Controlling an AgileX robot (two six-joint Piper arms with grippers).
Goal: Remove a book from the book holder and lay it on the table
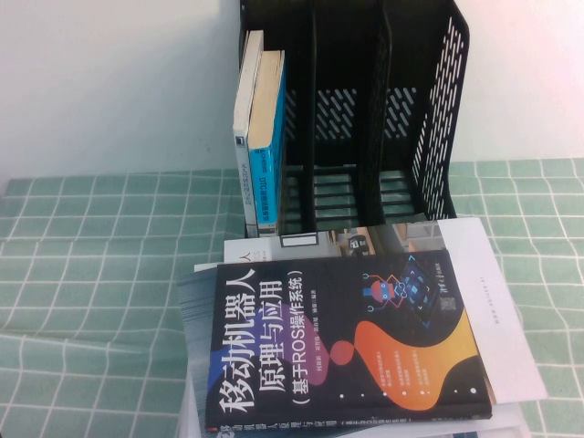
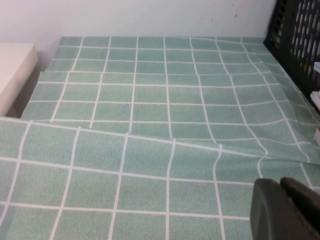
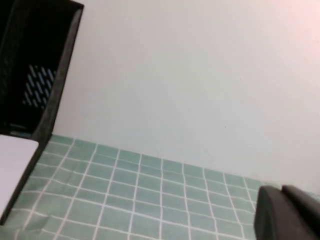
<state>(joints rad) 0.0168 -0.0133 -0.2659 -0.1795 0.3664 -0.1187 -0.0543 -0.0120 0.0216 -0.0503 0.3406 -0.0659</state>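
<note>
The black book [image 1: 347, 338], with its white Chinese title, orange and purple blobs and small robot drawing, lies flat, cover up, on a pile of papers in front of the book holder [image 1: 438, 119]. The holder's middle and right compartments are empty. Neither gripper shows in the high view. My left gripper [image 2: 281, 186] is shut and empty, low over the checked table [image 2: 150, 150], with the holder's wall [image 2: 295, 40] off to one side. My right gripper [image 3: 281, 192] is shut and empty above the cloth, away from the holder [image 3: 45, 65].
A bright-blue-spined book [image 1: 267, 137] and a white-spined book [image 1: 245, 119] stand in the holder's left compartment. White sheets [image 1: 497, 301] and a brochure [image 1: 365, 239] lie under the black book. A cream box [image 2: 15, 70] sits at the cloth's edge. The wall is close behind.
</note>
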